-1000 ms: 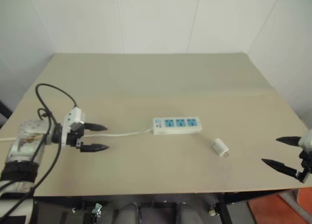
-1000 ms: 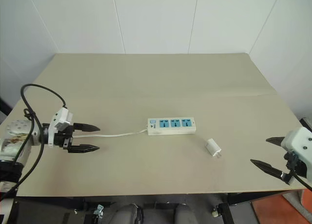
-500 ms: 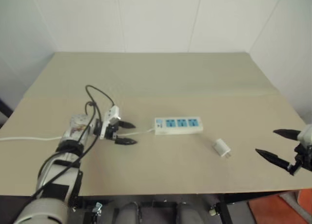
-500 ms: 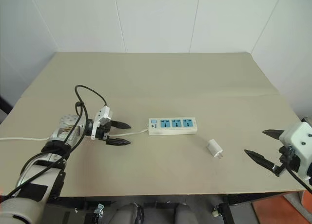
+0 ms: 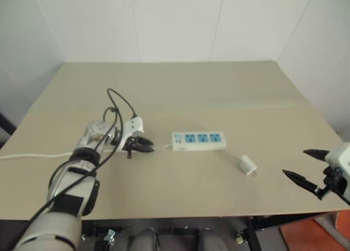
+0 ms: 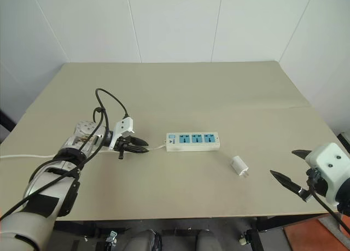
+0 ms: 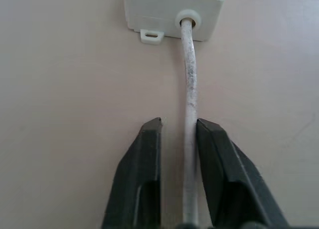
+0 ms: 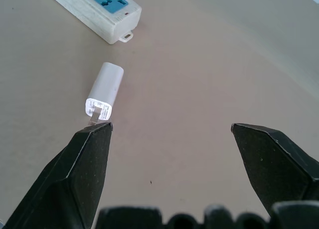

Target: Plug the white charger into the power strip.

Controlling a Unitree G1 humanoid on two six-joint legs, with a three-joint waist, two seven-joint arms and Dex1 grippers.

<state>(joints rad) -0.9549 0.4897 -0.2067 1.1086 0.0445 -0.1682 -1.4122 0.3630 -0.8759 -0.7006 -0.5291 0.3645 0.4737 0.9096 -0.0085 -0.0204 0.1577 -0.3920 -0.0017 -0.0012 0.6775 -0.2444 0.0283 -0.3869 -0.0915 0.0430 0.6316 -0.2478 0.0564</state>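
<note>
Left hand [image 7: 178,134] has moved in from the tabletop's [image 5: 180,92] left edge and narrowed from wide onto the cord [image 7: 189,114], just short of the power strip [image 5: 198,140]. Right hand [image 5: 306,166] stays wide, white charger [image 5: 247,165] lying unmoved between strip and it.

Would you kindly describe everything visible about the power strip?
The power strip is a long white plastic bar with three blue sockets, all empty, lying flat on the table. Its thin white cord leaves one end, where the left gripper is closing on it. The charger lies apart from it.
</note>
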